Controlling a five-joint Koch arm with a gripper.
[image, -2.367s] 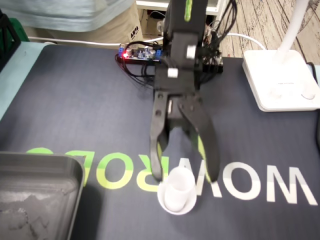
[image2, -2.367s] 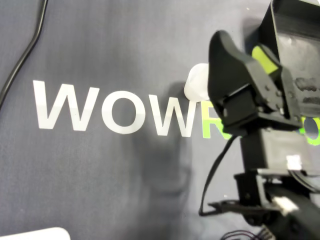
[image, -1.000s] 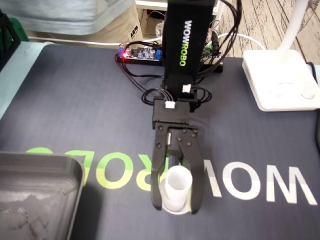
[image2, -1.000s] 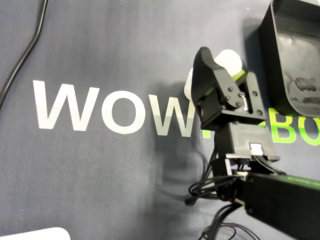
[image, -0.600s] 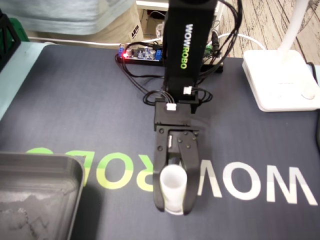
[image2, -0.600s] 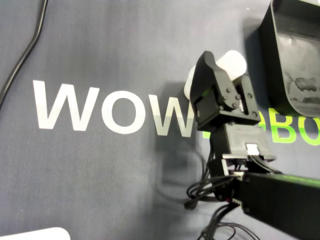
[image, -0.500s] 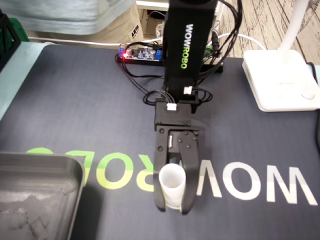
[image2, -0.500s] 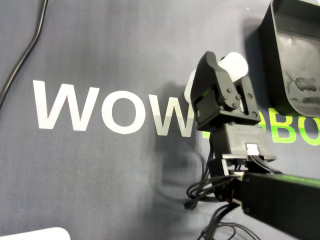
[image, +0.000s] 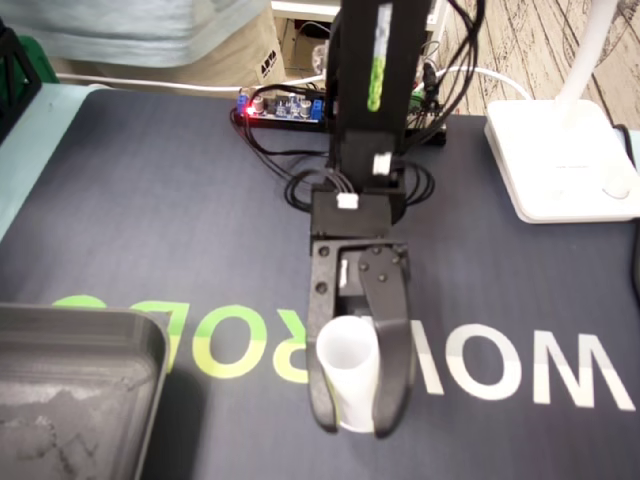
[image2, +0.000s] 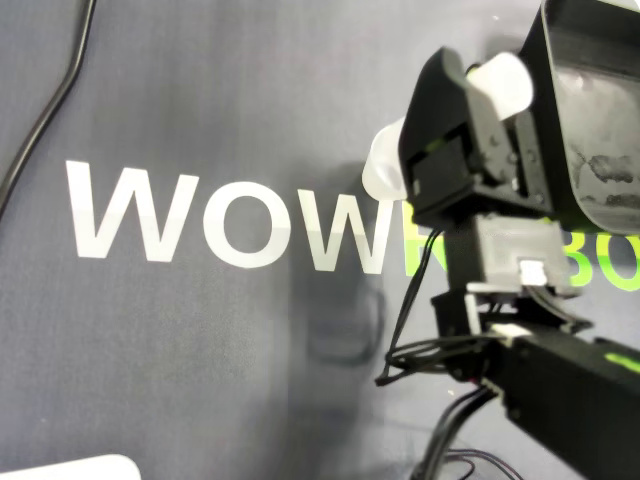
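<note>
A small white cup (image: 347, 366) sits between the two black jaws of my gripper (image: 356, 420), which is shut on it above the "WOW" lettering of the dark mat. In the overhead view the cup (image2: 507, 80) shows at the gripper's (image2: 488, 78) tip, looking larger and lifted off the mat. A white round disc (image2: 384, 166) lies on the mat beside it, partly hidden by the gripper body. In the fixed view only a thin white edge shows under the cup.
A grey metal tray (image: 90, 322) stands at the lower left of the fixed view, close to the gripper in the overhead view (image2: 600, 110). A white lamp base (image: 556, 160), a circuit board (image: 282, 106) with wires, and a black cable (image2: 48, 112) lie around the mat.
The gripper came down open around the cup, shut on it, and has now risen a little with the cup, drawing toward the tray; the white disc stayed on the mat.
</note>
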